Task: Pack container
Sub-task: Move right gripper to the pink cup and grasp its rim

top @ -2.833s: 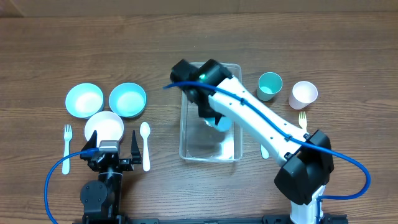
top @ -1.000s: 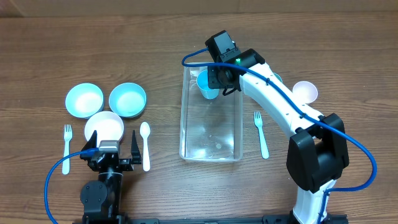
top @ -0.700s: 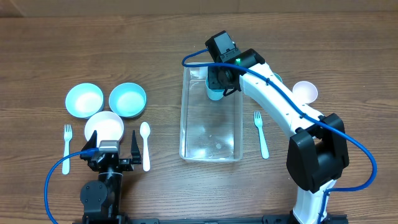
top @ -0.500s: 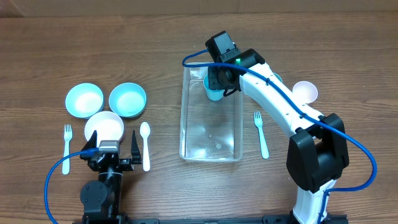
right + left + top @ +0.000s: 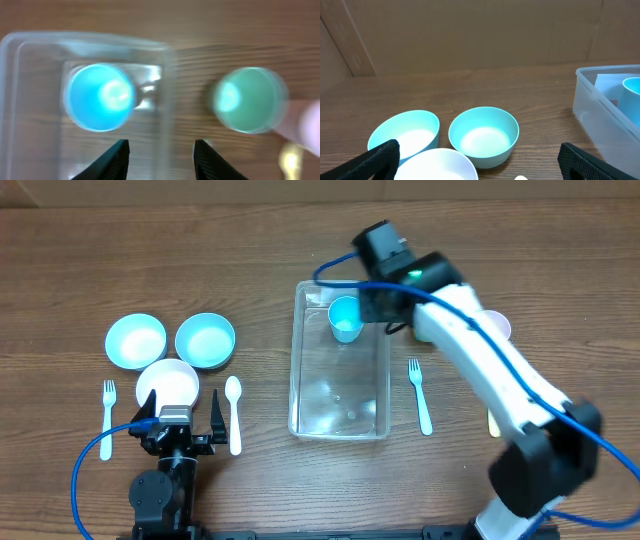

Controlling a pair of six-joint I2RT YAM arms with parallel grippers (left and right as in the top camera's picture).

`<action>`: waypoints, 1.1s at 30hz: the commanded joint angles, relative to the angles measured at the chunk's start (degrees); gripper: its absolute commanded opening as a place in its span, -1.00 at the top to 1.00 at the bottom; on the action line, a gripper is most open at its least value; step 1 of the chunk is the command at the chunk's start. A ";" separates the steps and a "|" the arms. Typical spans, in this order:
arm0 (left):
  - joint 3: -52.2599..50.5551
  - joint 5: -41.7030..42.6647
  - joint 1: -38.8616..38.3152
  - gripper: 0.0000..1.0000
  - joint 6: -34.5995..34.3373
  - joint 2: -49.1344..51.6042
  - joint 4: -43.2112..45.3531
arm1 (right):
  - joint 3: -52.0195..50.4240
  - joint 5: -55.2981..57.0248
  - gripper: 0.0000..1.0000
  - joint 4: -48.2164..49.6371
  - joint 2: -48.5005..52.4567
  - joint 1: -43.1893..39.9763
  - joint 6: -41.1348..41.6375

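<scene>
At the tabletop's (image 5: 120,260) centre, the container (image 5: 292,385) holds the blue cup (image 5: 345,317) at its 12 o'clock end, now released. The right gripper (image 5: 161,150), parted and empty, has swung toward 2 o'clock. The left gripper (image 5: 183,410) sits wide open at 8 o'clock.

Bright even light, right wrist view blurred
</scene>
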 commanded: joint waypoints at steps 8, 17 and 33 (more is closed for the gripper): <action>-0.35 0.81 0.46 -1.00 1.11 -0.55 0.17 | 0.00 -6.54 0.22 -5.88 -1.18 -25.70 0.42; -0.35 0.81 0.46 -1.00 1.11 -0.55 0.17 | -4.61 -8.41 0.27 -3.87 -0.63 -33.59 -2.73; -0.35 0.81 0.46 -1.00 1.11 -0.55 0.17 | -21.16 -14.19 0.38 13.27 -0.57 -37.18 -7.04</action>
